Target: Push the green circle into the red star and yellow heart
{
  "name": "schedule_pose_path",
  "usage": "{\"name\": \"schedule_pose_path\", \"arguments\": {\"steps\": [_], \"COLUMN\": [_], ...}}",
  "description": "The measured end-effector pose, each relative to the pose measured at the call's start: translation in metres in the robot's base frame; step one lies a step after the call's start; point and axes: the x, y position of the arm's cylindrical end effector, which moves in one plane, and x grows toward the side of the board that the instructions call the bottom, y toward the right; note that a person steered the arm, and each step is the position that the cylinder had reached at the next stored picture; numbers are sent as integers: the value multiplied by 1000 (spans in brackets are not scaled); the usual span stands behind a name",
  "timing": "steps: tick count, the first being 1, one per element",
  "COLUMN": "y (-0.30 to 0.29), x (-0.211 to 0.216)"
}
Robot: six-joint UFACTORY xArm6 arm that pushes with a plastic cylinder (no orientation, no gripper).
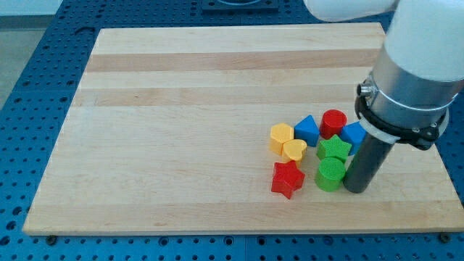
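You have the cluster of blocks toward the board's [181, 109] right side, nearer its bottom edge. The green circle [330, 174] sits low in that cluster, just right of the red star [287, 179], a small gap between them. The yellow heart [294, 150] lies just above the star. My tip [357, 190] rests against the circle's right side. There is no claw on this arm, only the rod, so you get no wide or narrow reading

Above the circle: green star [333, 148], red cylinder [333, 122], blue triangle [307, 130], yellow hexagon [281, 135]

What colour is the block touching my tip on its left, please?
Green: the green circle, beside my tip, in the camera view.
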Motion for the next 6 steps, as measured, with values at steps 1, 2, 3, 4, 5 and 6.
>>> {"name": "schedule_pose_path", "arguments": {"steps": [1, 2, 3, 4, 5, 6], "y": [18, -1, -27, -41, -20, 6], "x": [0, -3, -3, -3, -6, -17]}}
